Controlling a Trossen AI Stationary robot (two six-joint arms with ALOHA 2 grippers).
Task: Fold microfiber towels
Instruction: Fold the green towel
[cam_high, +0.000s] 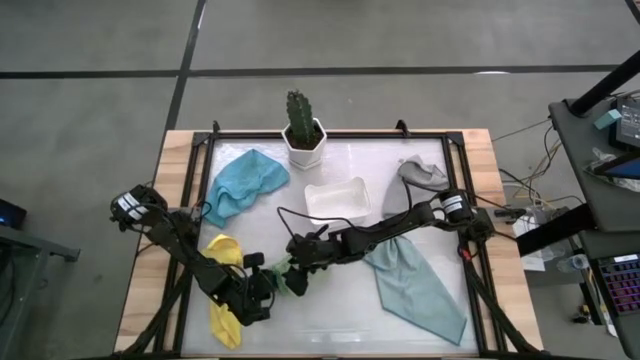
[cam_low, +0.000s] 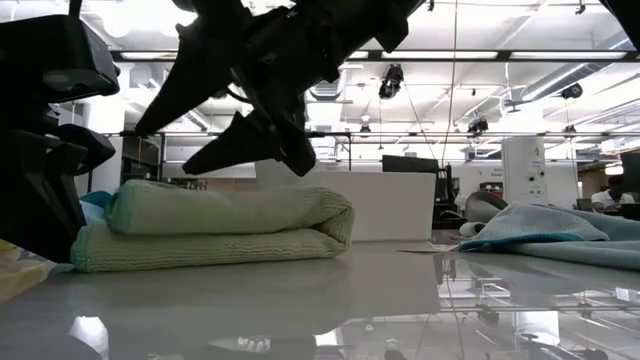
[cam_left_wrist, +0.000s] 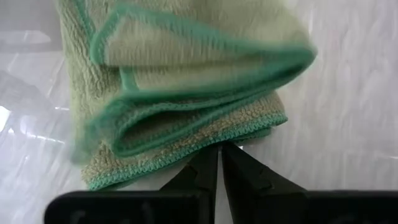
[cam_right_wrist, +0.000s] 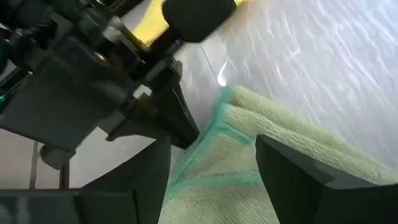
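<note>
- Olive green towel (cam_high: 296, 281) lies folded into a thick packet on the tabletop, near the front edge and left of centre. From the low view I count stacked layers with one rounded fold end.
- Right gripper (cam_high: 298, 262) hovers just over the packet, fingers partly open with nothing between them. In its own wrist view the two fingers straddle the teal-stitched edge. My judgement: it is parted to let the fold lie, not to pick up.
- Left gripper (cam_left_wrist: 220, 149) sits low at the packet's near edge, fingers closed to a narrow point that holds nothing and just meets the hem. I read this as pinning or steadying the layers so they do not spring back.
- Long axis of the packet: in the low view it runs across the picture, rounded fold end toward the white tray (cam_high: 337, 198). Its exact heading on the tabletop I cannot tell; the arms cover most of it from above.
- Yellow towel (cam_high: 222, 290), blue towel (cam_high: 243, 182), pale teal towel (cam_high: 418, 283) and grey towel (cam_high: 421, 174) lie unfolded elsewhere on the tabletop.
</note>
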